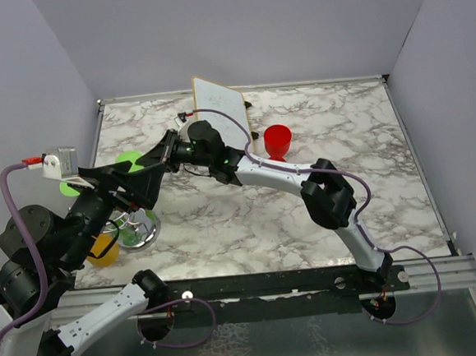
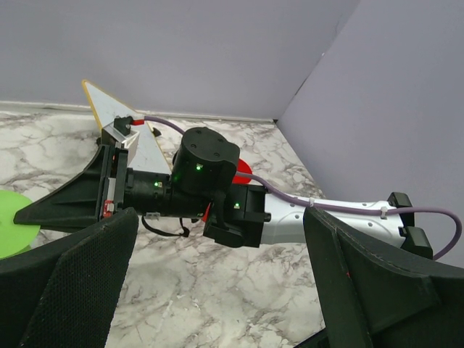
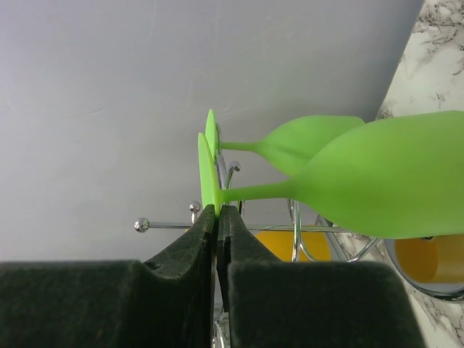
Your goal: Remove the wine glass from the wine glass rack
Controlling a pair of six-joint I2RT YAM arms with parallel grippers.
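The wine glass rack (image 3: 174, 225) is a chrome stand with thin wire arms; from above its shiny round base (image 1: 140, 232) shows at the left. Two green wine glasses hang from it, bowls down. My right gripper (image 3: 218, 210) is shut on the edge of the flat foot (image 3: 206, 172) of the nearer green wine glass (image 3: 391, 181). The other green glass (image 3: 304, 141) hangs just behind. In the top view the right gripper (image 1: 165, 149) reaches left to the green foot (image 1: 128, 160). My left gripper (image 2: 217, 217) is wide open with nothing in it, above the rack.
A yellow glass (image 3: 290, 246) also hangs on the rack, seen from above as yellow glass (image 1: 103, 250). A white tilted board (image 1: 220, 105) stands at the back and a red cup (image 1: 278, 140) sits next to it. The left wall is close behind the rack.
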